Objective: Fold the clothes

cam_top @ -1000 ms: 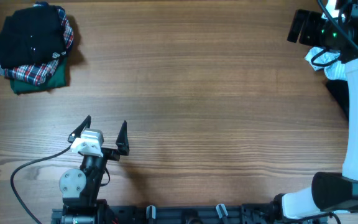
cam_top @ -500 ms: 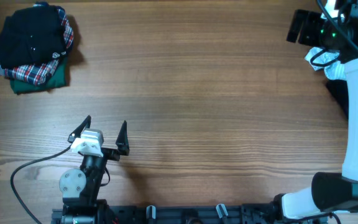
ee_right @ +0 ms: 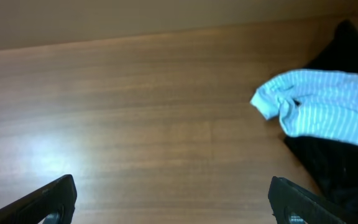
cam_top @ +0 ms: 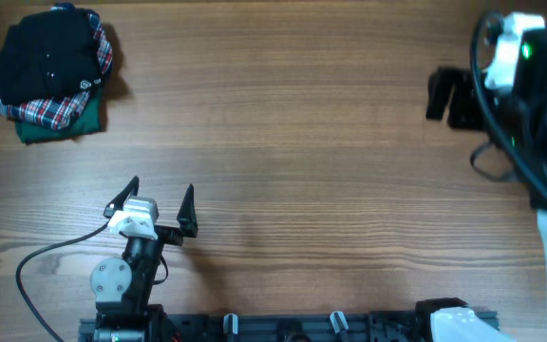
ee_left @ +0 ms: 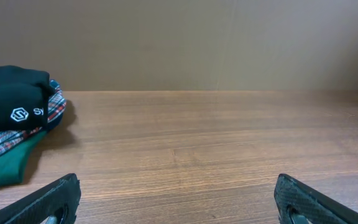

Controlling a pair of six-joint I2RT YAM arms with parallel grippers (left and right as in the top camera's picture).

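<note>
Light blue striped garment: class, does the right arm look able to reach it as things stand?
Probably yes: the right gripper is open, and the light blue striped garment lies uncovered atop a dark garment just ahead, with nothing between.

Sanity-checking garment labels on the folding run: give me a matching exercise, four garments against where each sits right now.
Things:
1. black T-shirt
2. plaid garment
3. green garment
4. light blue striped garment

Places:
A. bottom of the folded pile
B. top of the folded pile
C. crumpled, lying against a dark garment
D. middle of the folded pile

Pairs: 1-B, 2-D, 3-A, 4-C.
</note>
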